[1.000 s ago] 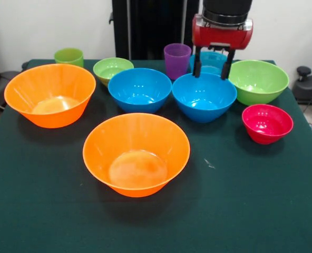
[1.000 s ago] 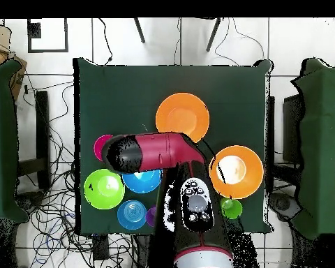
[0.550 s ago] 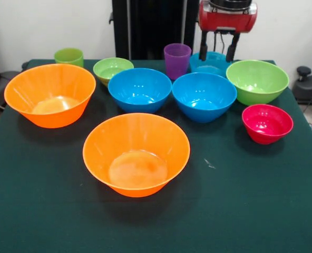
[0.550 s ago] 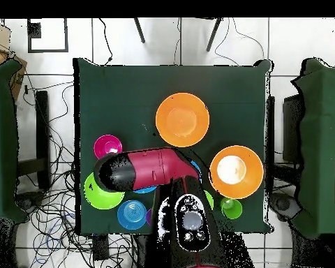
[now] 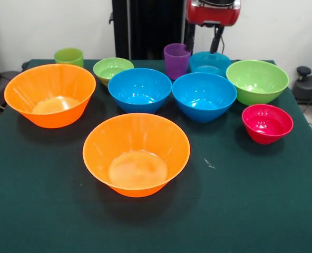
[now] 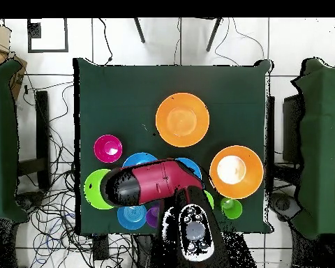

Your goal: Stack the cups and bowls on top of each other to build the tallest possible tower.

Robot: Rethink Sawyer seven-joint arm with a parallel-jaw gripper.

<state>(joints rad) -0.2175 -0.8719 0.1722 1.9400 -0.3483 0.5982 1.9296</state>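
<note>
Green cloth covers the table [image 5: 282,211], and you can see nothing is stacked on it yet: no tower, every piece sits alone, so the whole build is ahead of you. One orange bowl [image 5: 136,154] sits toward the near edge, the other orange bowl [image 5: 49,94] by the left edge. Two blue bowls [image 5: 140,89] [image 5: 204,96] sit side by side mid-table, the red-pink bowl [image 5: 267,123] near the right edge with a lime bowl [image 5: 257,80] behind it. Along the far edge you have the green cup [image 5: 69,56], a smaller lime bowl [image 5: 113,69], the purple cup [image 5: 177,60] and the teal bowl [image 5: 210,62]. Your gripper [image 5: 203,41] hangs above the purple cup and teal bowl, jaws apart, empty, apparently touching nothing.
</note>
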